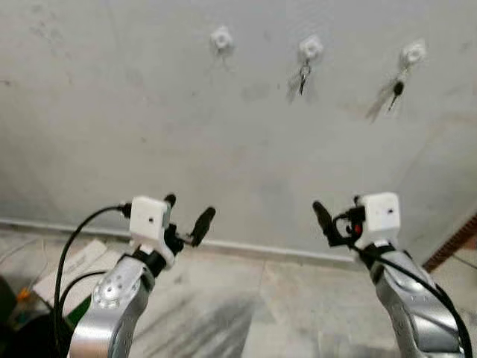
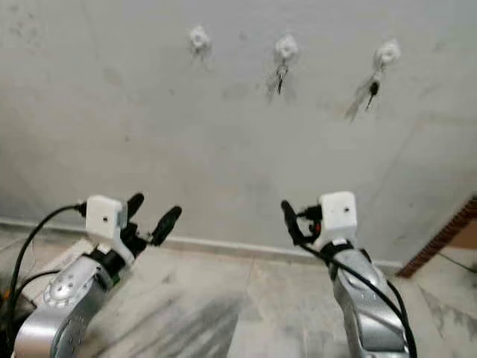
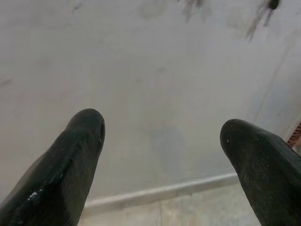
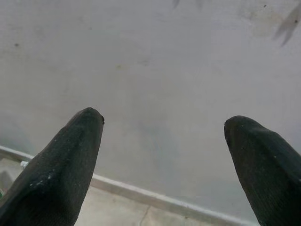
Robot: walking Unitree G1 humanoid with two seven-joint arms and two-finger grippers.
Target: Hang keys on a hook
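Observation:
Three white hooks are fixed high on the grey wall. The left hook (image 1: 221, 37) is bare. A key (image 1: 303, 77) hangs from the middle hook (image 1: 311, 48), and a dark-headed key (image 1: 395, 91) hangs from the right hook (image 1: 414, 52). Both arms are raised in front of the wall, well below the hooks. My left gripper (image 1: 188, 212) is open with nothing between its fingers (image 3: 70, 160). At the same height, my right gripper (image 1: 339, 212) is also open and empty, its fingers (image 4: 70, 155) spread wide toward the wall.
A pale skirting strip (image 1: 261, 250) runs along the foot of the wall above a marbled floor (image 1: 246, 313). White flat items (image 1: 71, 272) and cables lie at the lower left. A reddish-brown edge (image 1: 455, 246) stands at the far right.

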